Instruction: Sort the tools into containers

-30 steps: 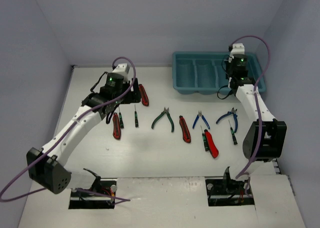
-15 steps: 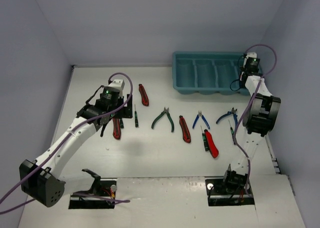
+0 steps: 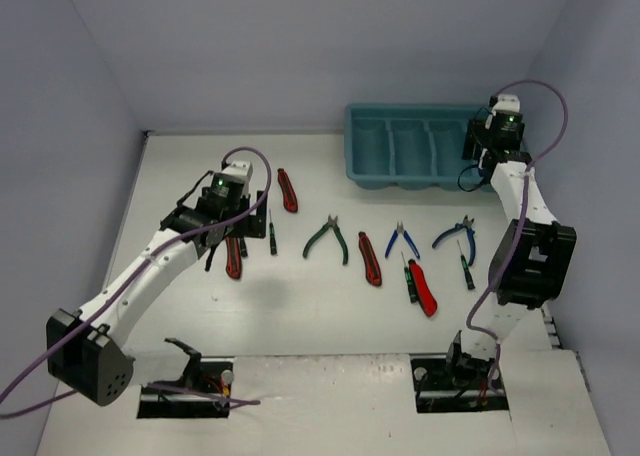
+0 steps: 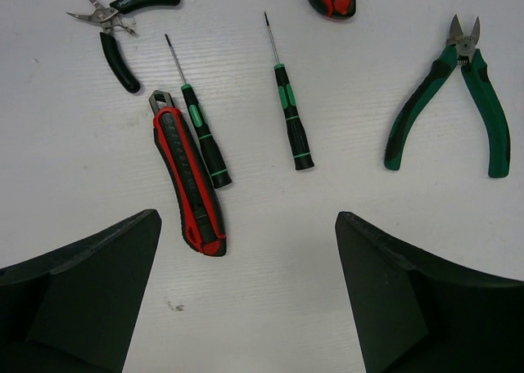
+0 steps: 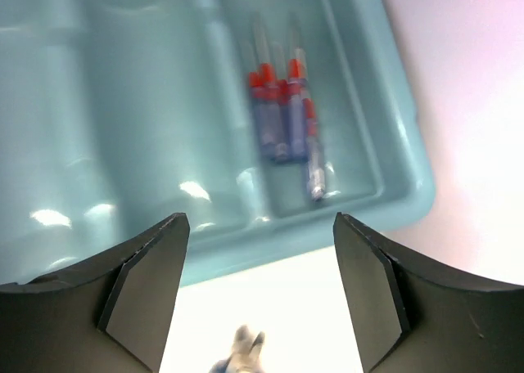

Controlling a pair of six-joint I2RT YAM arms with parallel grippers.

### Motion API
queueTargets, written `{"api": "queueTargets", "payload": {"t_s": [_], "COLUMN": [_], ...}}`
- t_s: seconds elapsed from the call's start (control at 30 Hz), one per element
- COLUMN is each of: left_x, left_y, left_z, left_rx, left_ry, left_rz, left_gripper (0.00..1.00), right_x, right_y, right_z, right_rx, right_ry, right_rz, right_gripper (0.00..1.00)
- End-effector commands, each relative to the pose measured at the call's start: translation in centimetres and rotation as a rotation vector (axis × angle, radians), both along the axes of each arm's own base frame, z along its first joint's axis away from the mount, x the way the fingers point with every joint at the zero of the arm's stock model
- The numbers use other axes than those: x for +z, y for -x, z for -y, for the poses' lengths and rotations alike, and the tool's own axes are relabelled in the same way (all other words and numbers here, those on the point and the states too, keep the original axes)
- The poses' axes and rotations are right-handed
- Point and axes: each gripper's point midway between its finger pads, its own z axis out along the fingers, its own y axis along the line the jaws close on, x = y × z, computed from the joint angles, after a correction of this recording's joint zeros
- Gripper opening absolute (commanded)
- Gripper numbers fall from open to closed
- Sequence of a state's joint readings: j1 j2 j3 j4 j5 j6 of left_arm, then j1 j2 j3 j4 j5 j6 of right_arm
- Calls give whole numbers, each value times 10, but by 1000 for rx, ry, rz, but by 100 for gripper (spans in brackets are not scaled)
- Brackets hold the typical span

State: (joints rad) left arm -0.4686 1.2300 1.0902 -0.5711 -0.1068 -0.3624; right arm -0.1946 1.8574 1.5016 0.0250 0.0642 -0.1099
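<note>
The teal tray (image 3: pixel 372 166) stands at the back right, and several blue-handled screwdrivers (image 5: pixel 282 119) lie in its rightmost compartment. My right gripper (image 5: pixel 258 299) hangs open and empty over the tray's near right edge (image 3: pixel 478 158). My left gripper (image 4: pixel 246 307) is open above the table, holding nothing. Just ahead of it lie a red-and-black utility knife (image 4: pixel 187 181), two dark green screwdrivers (image 4: pixel 205 136) (image 4: pixel 292 115), green pliers (image 4: pixel 458 103) and small black-handled pliers (image 4: pixel 123 29). In the top view the left gripper (image 3: pixel 238 224) hovers over that knife (image 3: pixel 233 258).
More tools lie in a row across the table's middle: a red knife (image 3: pixel 287 189), green pliers (image 3: pixel 327 238), another knife (image 3: pixel 370 258), two blue pliers (image 3: pixel 402 239) (image 3: pixel 455 233), a knife (image 3: pixel 423 288) and a screwdriver (image 3: pixel 466 266). Walls close in left and right.
The right gripper shifted over the tray's right end and its jaws opened. The left arm drew back toward the near side, over the knife and screwdrivers, and opened wider.
</note>
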Motion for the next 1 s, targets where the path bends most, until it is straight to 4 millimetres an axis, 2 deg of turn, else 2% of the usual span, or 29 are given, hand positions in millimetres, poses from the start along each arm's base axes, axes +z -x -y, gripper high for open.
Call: {"api": "queueTargets", "payload": {"t_s": [0.0, 0.03, 0.13, 0.17, 0.2, 0.23, 0.27, 0.33, 0.47, 0.53, 0.67, 0.7, 0.77, 0.83, 0.97], "left_x": [31, 33, 32, 31, 30, 30, 30, 31, 29, 24, 0, -8, -19, -36, -55], "left_y": [-17, -17, -16, -16, -15, -15, -14, -12, -12, -12, -12, -13, -17, -23, -39], "left_z": [-2, -3, -5, -6, -5, -4, -3, 0, 0, 1, 8, 11, 16, 24, 40], "left_rx": [6, 6, 1, -1, -5, -7, -8, -12, -8, 9, 40, 54, 70, 90, 101], "left_ry": [-2, -3, -17, -19, -17, -12, -2, 13, 22, 32, 59, 68, 83, 95, 118], "left_rz": [96, 100, 103, 100, 96, 96, 93, 92, 85, 68, -9, -33, -66, -117, -174], "left_gripper": [87, 88, 90, 90, 90, 90, 90, 90, 90, 90, 89, 88, 79, 76, 72], "right_x": [45, 29, 22, 2, -1, -7, -17, -33, -63, -70, -80, -80, -76, -76, -72], "right_y": [43, 60, 93, 110, 128, 138, 156, 181, 221, 229, 237, 237, 234, 232, 227], "right_z": [-84, -103, -137, -155, -164, -174, -193, -215, -241, -247, -262, -264, -270, -272, -274], "right_rx": [60, 88, 151, 171, 183, 186, 221, 249, 264, 252, 263, 266, 278, 279, 276], "right_ry": [-131, -158, -230, -257, -273, -300, -318, -349, -374, -401, -394, -389, -379, -371, -372], "right_rz": [139, 102, 81, 30, 0, -16, -47, -104, -199, -216, -241, -241, -231, -232, -216], "right_gripper": [69, 69, 68, 67, 66, 65, 64, 63, 61, 60, 60, 61, 61, 62, 62]}}
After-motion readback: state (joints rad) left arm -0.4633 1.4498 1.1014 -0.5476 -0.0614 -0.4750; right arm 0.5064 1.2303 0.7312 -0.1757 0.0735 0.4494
